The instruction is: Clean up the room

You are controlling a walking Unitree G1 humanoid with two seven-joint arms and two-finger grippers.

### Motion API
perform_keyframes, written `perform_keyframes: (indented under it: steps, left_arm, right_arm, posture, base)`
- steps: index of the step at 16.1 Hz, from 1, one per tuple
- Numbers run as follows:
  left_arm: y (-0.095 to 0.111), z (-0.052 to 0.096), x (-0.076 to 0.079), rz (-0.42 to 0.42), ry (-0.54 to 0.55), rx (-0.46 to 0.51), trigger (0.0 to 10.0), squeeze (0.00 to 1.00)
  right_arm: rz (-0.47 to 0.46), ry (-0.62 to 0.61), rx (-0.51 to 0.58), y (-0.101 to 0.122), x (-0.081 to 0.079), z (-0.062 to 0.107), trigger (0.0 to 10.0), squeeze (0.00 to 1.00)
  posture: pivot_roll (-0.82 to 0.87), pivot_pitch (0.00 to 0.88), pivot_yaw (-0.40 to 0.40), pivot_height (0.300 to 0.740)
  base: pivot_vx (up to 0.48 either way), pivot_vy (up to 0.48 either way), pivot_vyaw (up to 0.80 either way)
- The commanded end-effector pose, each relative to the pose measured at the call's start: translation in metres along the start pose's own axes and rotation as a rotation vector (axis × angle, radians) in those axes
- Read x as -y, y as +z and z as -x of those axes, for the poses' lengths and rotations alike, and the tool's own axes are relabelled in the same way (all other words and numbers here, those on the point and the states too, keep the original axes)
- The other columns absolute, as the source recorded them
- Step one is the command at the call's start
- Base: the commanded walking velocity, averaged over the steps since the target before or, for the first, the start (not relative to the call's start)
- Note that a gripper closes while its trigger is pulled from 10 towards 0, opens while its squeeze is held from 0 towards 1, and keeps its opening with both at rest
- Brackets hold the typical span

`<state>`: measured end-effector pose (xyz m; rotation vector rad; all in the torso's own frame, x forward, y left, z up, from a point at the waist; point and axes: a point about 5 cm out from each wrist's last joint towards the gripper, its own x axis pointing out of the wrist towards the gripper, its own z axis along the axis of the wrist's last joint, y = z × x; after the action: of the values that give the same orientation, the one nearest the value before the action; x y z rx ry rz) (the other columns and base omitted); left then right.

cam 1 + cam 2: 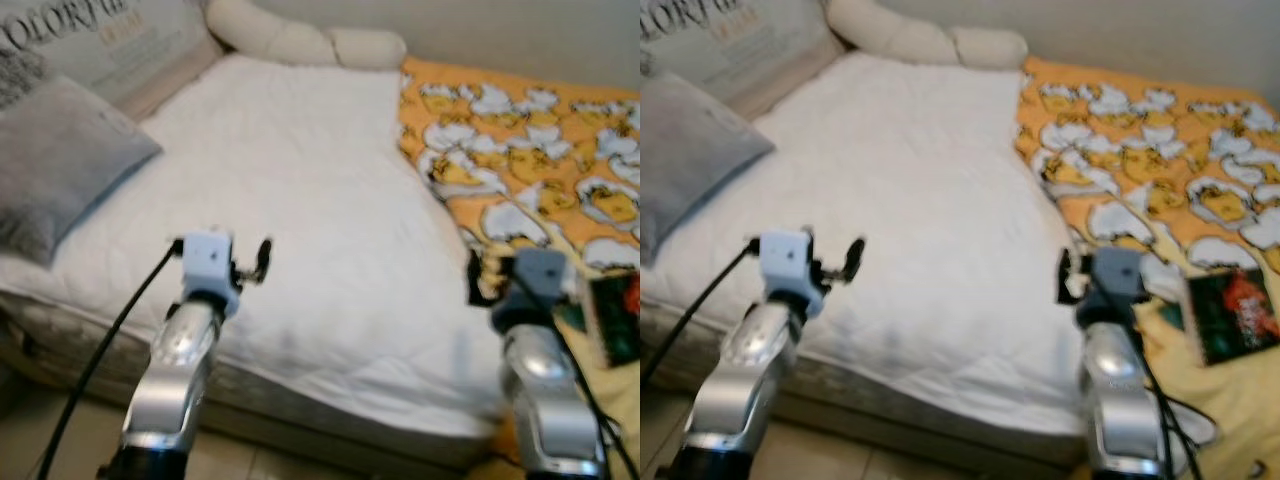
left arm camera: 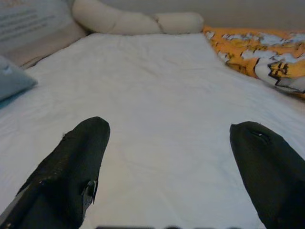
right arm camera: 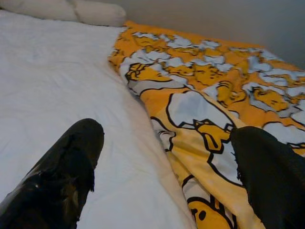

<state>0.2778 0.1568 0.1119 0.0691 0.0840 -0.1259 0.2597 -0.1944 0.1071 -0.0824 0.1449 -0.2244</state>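
A white quilted bed (image 1: 300, 190) lies before me. An orange blanket (image 1: 520, 150) with a white and yellow cartoon print covers its right side, its edge (image 3: 157, 119) folded back onto the sheet. My left gripper (image 2: 167, 143) hovers open over the white sheet near the bed's front edge, nothing between its fingers (image 2: 78, 162). My right gripper (image 3: 167, 143) is open too, just above the blanket's edge. Both silver arms (image 1: 180, 350) reach forward from below.
A grey pillow (image 1: 55, 165) and a printed cushion (image 1: 110, 40) sit at the bed's left. A cream bolster (image 1: 300, 40) lies along the head by the wall. A dark book (image 1: 1235, 315) with a red picture rests on the blanket at the right.
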Motion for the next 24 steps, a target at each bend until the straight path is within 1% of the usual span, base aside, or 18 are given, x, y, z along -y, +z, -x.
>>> perform_keyframes:
  steps: [1,2,3,6,7,9,11,12,13,14,15,17,18,19,20,21,23,24]
  left_arm:
    - [0.004,-0.001,0.002,-0.011,-0.009,0.015,10.0,1.00]
    - [0.004,-0.001,0.002,-0.011,-0.010,0.015,10.0,1.00]
    - [0.004,-0.001,0.002,-0.013,-0.011,0.016,10.0,1.00]
    - [0.004,-0.002,0.004,-0.017,-0.015,0.019,10.0,1.00]
    - [0.003,-0.001,0.005,-0.011,-0.017,0.017,10.0,1.00]
    - [0.002,-0.002,0.005,-0.009,-0.019,0.014,10.0,1.00]
    - [0.002,-0.002,0.006,-0.021,-0.023,0.013,10.0,1.00]
    - [0.002,-0.003,0.006,-0.026,-0.027,0.014,10.0,0.94]
    - [0.002,-0.003,0.007,-0.031,-0.032,0.014,10.0,0.73]
    - [0.002,-0.004,0.008,-0.042,-0.040,0.014,10.0,0.59]
    - [0.001,-0.003,0.009,-0.048,-0.043,0.013,10.0,0.49]
    - [0.000,-0.003,0.009,-0.077,-0.076,0.006,10.0,0.29]
    - [-0.001,-0.002,0.009,-0.099,-0.095,0.004,10.0,0.26]
    - [-0.001,-0.002,0.008,-0.103,-0.099,0.003,10.0,0.19]
    - [-0.001,-0.003,0.006,-0.091,-0.086,-0.003,10.0,0.00]
    - [-0.001,-0.004,0.004,-0.085,-0.075,-0.004,10.0,0.00]
    - [-0.001,-0.006,0.002,-0.060,-0.043,-0.004,10.0,0.00]
    - [0.000,-0.007,0.002,-0.061,-0.040,-0.002,10.0,0.00]
  right_arm:
    - [0.010,-0.017,0.001,0.001,0.004,0.000,10.0,0.58]
    - [0.012,-0.016,0.001,0.001,0.004,0.000,10.0,0.09]
    - [0.015,-0.015,-0.002,0.000,0.004,0.000,10.0,0.00]
    - [0.049,-0.036,-0.021,-0.002,0.005,0.000,10.0,0.00]
    - [0.087,-0.067,-0.014,-0.003,0.009,0.000,10.0,0.00]
    - [0.090,-0.084,-0.015,-0.004,0.011,0.000,10.0,0.00]
    - [0.090,-0.091,-0.044,-0.008,0.013,0.000,10.0,0.00]
    - [0.108,-0.107,-0.037,-0.008,0.014,0.000,10.0,0.00]
    - [0.075,-0.091,-0.050,-0.009,0.012,0.000,10.0,0.00]
    - [-0.005,-0.044,-0.077,-0.011,0.008,0.001,10.0,0.00]
    - [-0.063,-0.047,-0.101,-0.013,0.008,0.001,10.0,0.00]
    - [-0.132,-0.074,-0.168,-0.020,0.012,-0.003,10.0,0.00]
    - [-0.132,-0.087,-0.183,-0.022,0.014,-0.004,10.0,0.00]
    - [-0.139,-0.087,-0.184,-0.022,0.015,-0.005,10.0,0.00]
    - [-0.131,-0.082,-0.177,-0.021,0.016,-0.007,10.0,0.00]
    - [-0.117,-0.083,-0.173,-0.019,0.017,-0.008,10.0,0.00]
    - [-0.123,-0.094,-0.169,-0.016,0.018,-0.010,10.0,0.00]
    - [-0.097,-0.092,-0.156,-0.014,0.019,-0.010,10.0,0.00]
  posture:
    - [0.01,0.000,0.006,0.740]
    - [0.02,0.000,0.006,0.740]
    - [0.02,0.000,0.006,0.740]
    - [0.01,0.000,0.004,0.740]
    - [0.01,0.000,0.005,0.740]
    - [0.01,0.000,0.010,0.740]
    - [0.00,0.000,0.016,0.740]
    - [0.00,0.000,0.019,0.740]
    - [0.00,0.000,0.021,0.740]
    - [0.00,0.000,0.022,0.740]
    - [0.00,0.000,0.023,0.740]
    - [0.00,0.000,0.023,0.740]
    - [0.01,0.000,0.027,0.740]
    - [0.01,0.000,0.030,0.740]
    - [0.00,0.000,0.033,0.740]
    - [0.00,0.000,0.033,0.740]
    - [0.00,0.000,0.030,0.740]
    - [0.00,0.000,0.028,0.740]
  base:
    - [0.000,-0.480,0.00]
    - [0.000,-0.480,0.00]
    - [0.000,-0.480,0.00]
    - [0.000,-0.480,0.00]
    - [0.000,0.000,0.00]
    - [0.000,0.000,0.00]
    - [0.000,0.000,0.00]
    - [0.000,0.000,0.00]
    - [0.000,0.000,0.00]
    - [0.000,0.000,0.00]
    - [0.000,0.000,0.00]
    - [0.000,0.000,0.00]
    - [0.000,0.000,0.00]
    - [0.000,0.000,0.00]
    - [0.000,0.000,0.00]
    - [0.000,0.000,-0.52]
    - [0.000,0.000,-0.78]
    - [0.000,0.000,-0.79]
